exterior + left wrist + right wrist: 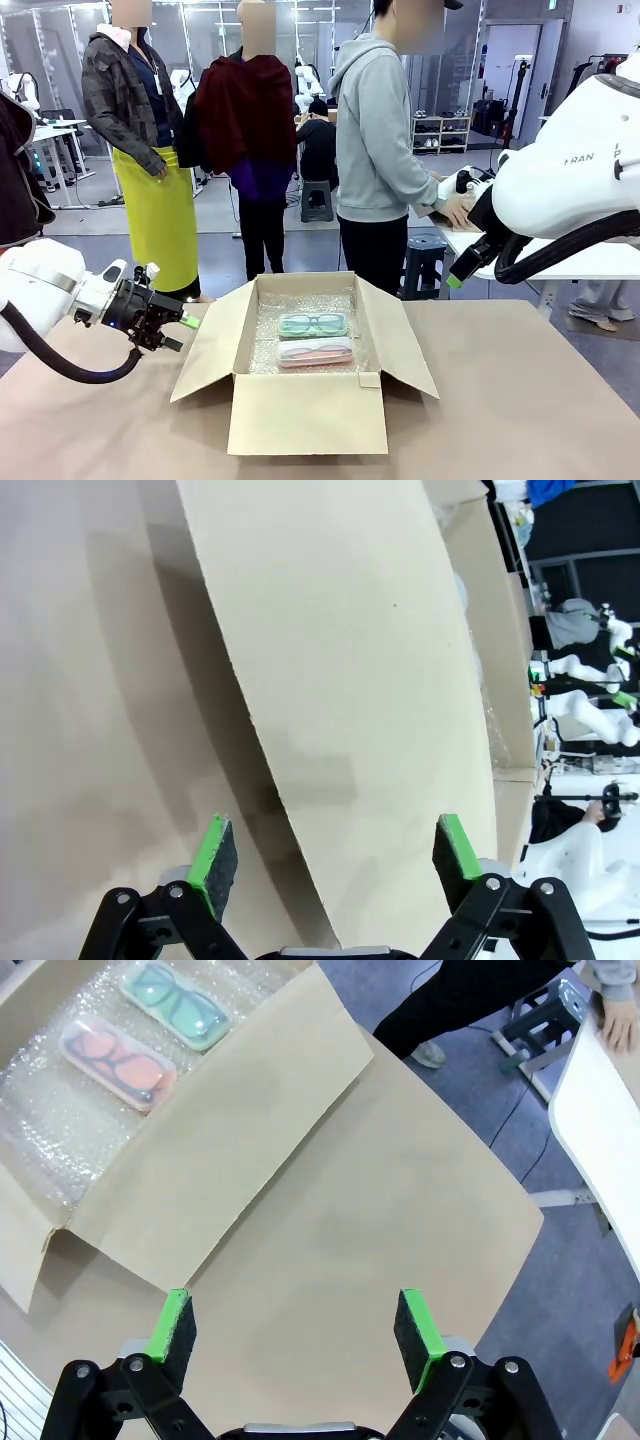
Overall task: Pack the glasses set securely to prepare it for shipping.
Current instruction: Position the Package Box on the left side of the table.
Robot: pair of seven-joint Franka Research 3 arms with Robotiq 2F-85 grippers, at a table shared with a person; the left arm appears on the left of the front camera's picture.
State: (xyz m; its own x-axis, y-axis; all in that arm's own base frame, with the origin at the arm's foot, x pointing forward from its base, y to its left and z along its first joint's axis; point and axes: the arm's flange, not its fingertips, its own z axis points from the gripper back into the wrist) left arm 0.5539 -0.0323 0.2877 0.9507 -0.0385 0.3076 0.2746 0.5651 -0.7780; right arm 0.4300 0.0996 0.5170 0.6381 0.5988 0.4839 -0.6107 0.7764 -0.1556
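I see the box [306,412] at centre of the table [520,400], flaps spread L, R and front. Inside, on the bubble wrap [262,345]: far case [312,324] behind, near case [315,352] in front, just apart. L gripper [183,332] is beside the box's left flap. R gripper [295,1328] is above the table, right of the box. A person [375,150] stands behind the table.

The left gripper [335,848] holds its jaws wide with nothing between them. A cardboard box flap [340,660] stretches ahead of both fingers, with the table [90,680] off to one side.

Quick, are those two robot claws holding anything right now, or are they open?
Left gripper: open, holding nothing.
Right gripper: open, holding nothing.
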